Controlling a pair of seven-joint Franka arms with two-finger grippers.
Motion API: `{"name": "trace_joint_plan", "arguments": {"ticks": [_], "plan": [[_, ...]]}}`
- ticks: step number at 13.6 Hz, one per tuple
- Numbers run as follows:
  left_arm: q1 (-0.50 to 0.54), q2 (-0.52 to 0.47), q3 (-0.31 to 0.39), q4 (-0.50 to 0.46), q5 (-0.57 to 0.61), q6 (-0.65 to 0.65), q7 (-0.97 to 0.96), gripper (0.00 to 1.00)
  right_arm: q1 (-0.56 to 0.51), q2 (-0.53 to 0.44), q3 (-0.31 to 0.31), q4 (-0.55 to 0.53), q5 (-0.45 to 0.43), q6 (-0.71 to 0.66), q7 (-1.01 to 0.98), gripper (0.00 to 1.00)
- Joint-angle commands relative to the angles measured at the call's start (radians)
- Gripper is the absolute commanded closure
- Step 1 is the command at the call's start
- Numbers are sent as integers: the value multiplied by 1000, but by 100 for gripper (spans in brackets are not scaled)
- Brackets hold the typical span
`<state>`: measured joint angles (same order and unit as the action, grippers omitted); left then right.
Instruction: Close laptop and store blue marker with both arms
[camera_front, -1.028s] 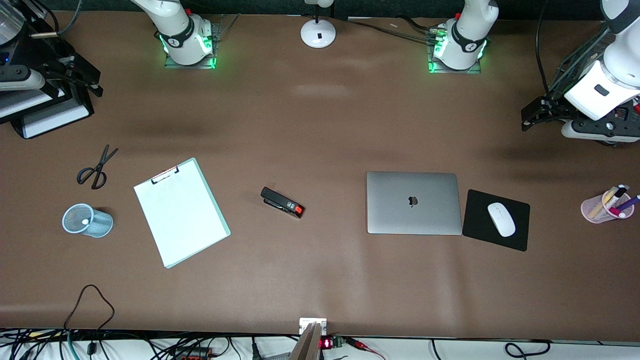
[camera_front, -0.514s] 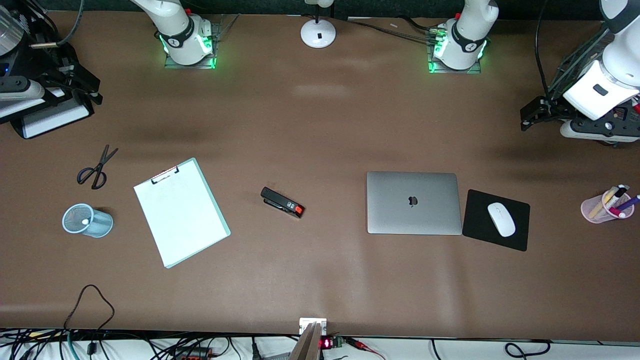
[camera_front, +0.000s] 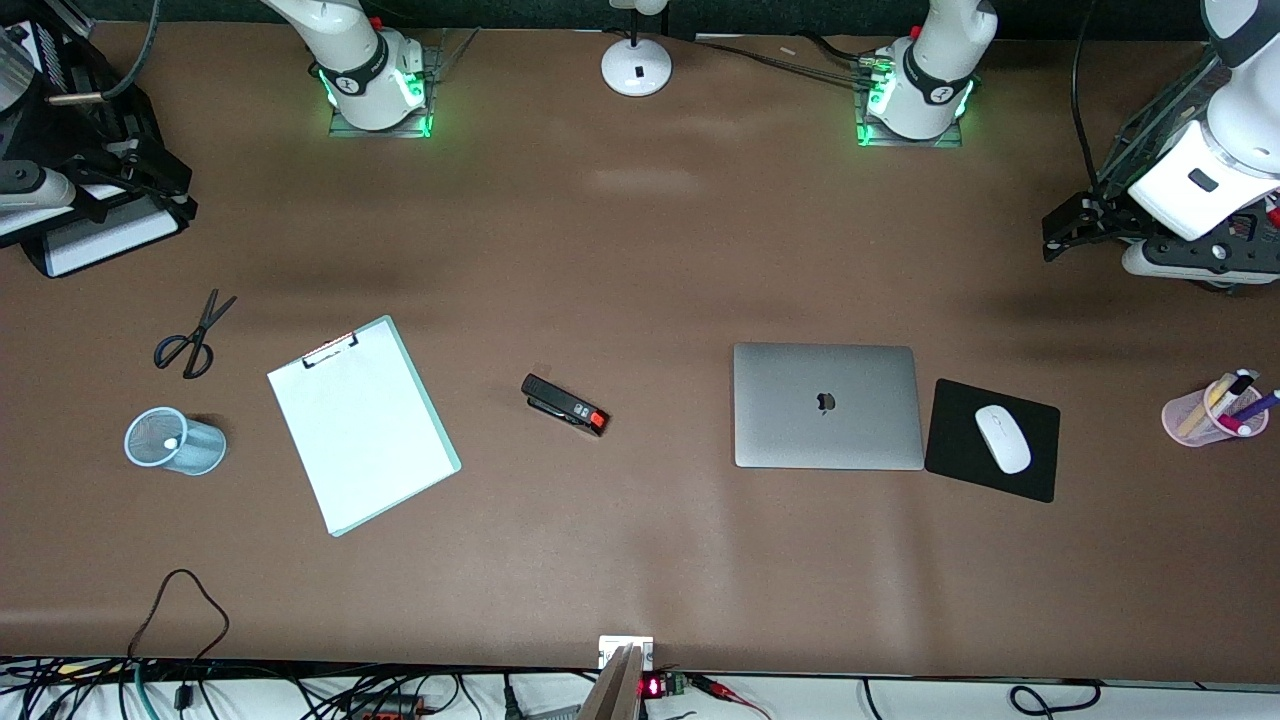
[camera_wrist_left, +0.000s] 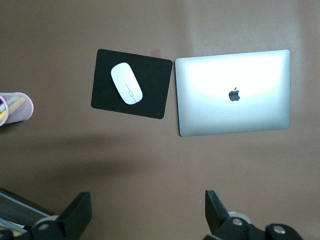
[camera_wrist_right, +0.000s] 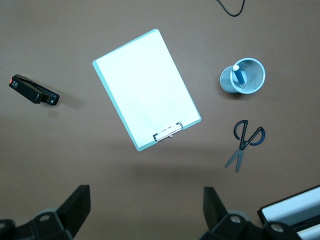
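The silver-grey laptop (camera_front: 827, 405) (camera_wrist_left: 234, 93) lies flat with its lid shut and the dark apple logo up. The blue marker (camera_wrist_right: 240, 76) stands white end up in a light-blue mesh cup (camera_front: 175, 441) (camera_wrist_right: 243, 75) near the right arm's end of the table. My left gripper (camera_front: 1062, 228) (camera_wrist_left: 148, 210) hangs open and empty high over the left arm's end of the table. At the right arm's end, the right gripper (camera_front: 170, 180) (camera_wrist_right: 147, 205) also hangs open and empty above the table.
A black mousepad (camera_front: 1030, 470) with a white mouse (camera_front: 1002, 438) lies beside the laptop. A pink pen cup (camera_front: 1205, 415), a black stapler (camera_front: 565, 404), a white clipboard (camera_front: 362, 423), scissors (camera_front: 192, 335) and a lamp base (camera_front: 636, 68) also sit on the table.
The right hand has drifted a little toward the front edge of the table. The left hand has barely shifted. Nothing on the table has moved.
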<state>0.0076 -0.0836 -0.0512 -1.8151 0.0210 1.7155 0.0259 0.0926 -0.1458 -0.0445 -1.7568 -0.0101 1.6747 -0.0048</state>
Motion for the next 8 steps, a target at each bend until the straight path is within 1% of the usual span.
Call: {"name": "trace_joint_plan", "arguments": {"ticks": [1, 8], "plan": [[-5, 1, 7, 17, -3, -20, 14, 0, -10, 11, 6, 23, 5, -16, -7, 0], [-5, 1, 7, 17, -3, -22, 12, 0, -8, 11, 6, 22, 5, -18, -18, 0]]}}
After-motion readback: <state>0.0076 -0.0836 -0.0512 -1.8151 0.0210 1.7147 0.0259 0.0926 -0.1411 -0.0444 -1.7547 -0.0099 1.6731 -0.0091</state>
